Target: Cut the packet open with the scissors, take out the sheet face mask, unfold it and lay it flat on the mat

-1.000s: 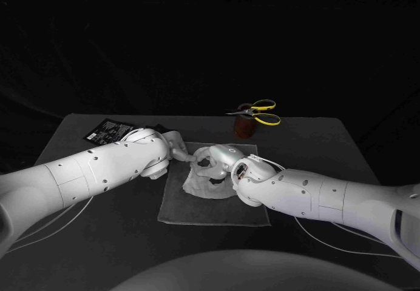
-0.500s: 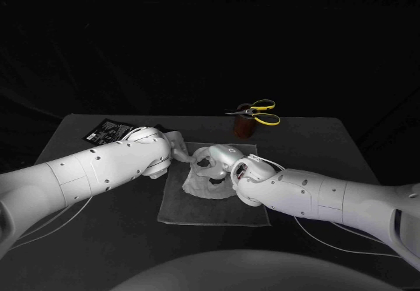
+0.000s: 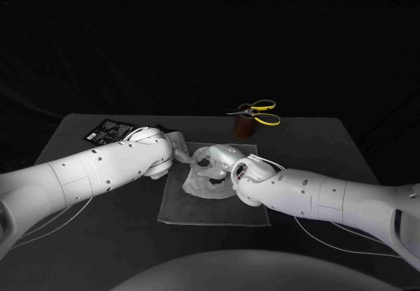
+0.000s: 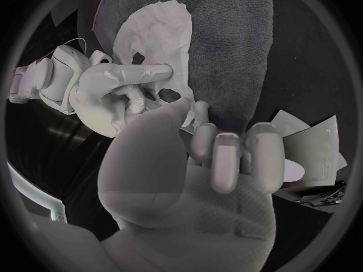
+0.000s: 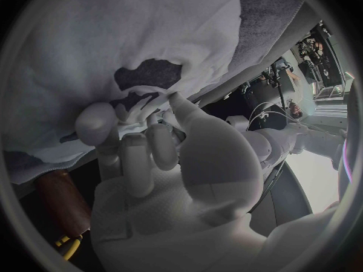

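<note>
Head view: little has changed, left hand nudged at the mat's 11 o'clock, grip can't tell, right hand still pinching half-spread mask mid-mat, so unfolding is unfinished; scissors at 1 o'clock.

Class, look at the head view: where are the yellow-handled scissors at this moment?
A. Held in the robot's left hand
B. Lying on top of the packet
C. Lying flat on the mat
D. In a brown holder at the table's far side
D: the scissors rest in the top of the brown holder, beyond the mat.
</note>
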